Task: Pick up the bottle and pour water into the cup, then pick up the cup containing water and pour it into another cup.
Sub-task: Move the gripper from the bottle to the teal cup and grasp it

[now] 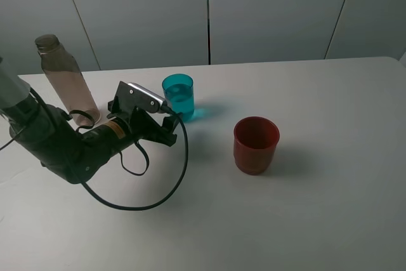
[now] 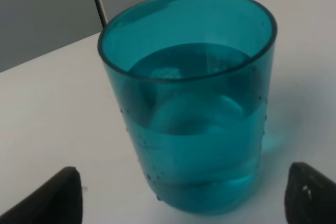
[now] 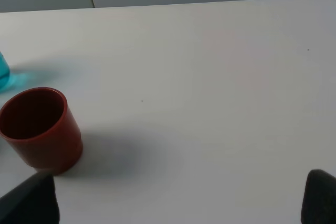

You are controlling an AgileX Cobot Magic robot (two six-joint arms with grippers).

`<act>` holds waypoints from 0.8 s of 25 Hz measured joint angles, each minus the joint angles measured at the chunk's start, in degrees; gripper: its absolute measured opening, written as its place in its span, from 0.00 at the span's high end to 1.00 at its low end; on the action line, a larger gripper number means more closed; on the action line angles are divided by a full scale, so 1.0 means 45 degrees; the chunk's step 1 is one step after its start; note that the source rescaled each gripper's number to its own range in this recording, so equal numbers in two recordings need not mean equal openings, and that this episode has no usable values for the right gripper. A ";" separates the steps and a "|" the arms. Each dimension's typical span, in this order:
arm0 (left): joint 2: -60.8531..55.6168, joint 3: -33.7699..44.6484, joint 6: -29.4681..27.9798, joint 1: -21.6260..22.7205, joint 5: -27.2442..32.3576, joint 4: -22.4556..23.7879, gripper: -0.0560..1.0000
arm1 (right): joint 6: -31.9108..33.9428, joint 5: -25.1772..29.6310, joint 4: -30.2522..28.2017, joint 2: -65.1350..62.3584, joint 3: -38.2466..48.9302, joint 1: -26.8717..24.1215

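On the table [image 1: 317,220], the left gripper [image 1: 169,127], jaws apart, faces the cup [image 1: 178,96].

Left arm [image 1: 63,147] is chunky matte black, silver camera box [image 1: 143,96] on top, orange sticker [image 1: 115,129], black cable [image 1: 186,157] looping off, black left gripper [image 1: 169,126].

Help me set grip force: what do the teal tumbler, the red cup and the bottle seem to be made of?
Teal tumbler: probably glossy translucent plastic; the water line and droplets show through its wall.
Red cup: likely opaque plastic with a duller satin surface; nothing shows through.
Bottle: clear and smoky-tinted, plastic or perhaps glass; the background shows through it.
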 joint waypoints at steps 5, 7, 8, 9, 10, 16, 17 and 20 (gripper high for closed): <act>0.0133 -0.0274 0.0000 0.0000 -0.0094 0.0000 0.05 | 0.0000 0.0000 0.0000 0.0000 0.0000 0.0000; 0.0162 -0.0417 0.0000 0.0000 -0.0102 0.0000 0.05 | 0.0000 0.0000 0.0000 0.0000 0.0000 0.0000; 0.0217 -0.0523 0.0000 0.0000 -0.0076 0.0000 0.05 | 0.0000 0.0000 0.0000 0.0000 0.0000 0.0000; 0.0281 -0.0594 0.0000 0.0000 -0.0011 0.0000 0.05 | 0.0000 0.0000 0.0000 0.0000 0.0000 0.0000; 0.0342 -0.0723 0.0000 0.0000 0.0047 0.0000 0.05 | 0.0000 0.0000 0.0000 0.0000 0.0000 0.0000; 0.0693 -0.1346 0.0301 0.0000 0.0151 0.0000 0.05 | 0.0000 0.0000 0.0000 0.0000 0.0000 0.0000; 0.0800 -0.1461 0.0322 0.0024 0.0151 0.0070 0.05 | 0.0000 0.0000 0.0000 0.0000 0.0000 0.0000; 0.1007 -0.1668 0.0352 0.0131 0.0151 0.0410 0.05 | 0.0000 0.0000 0.0000 0.0000 0.0000 0.0000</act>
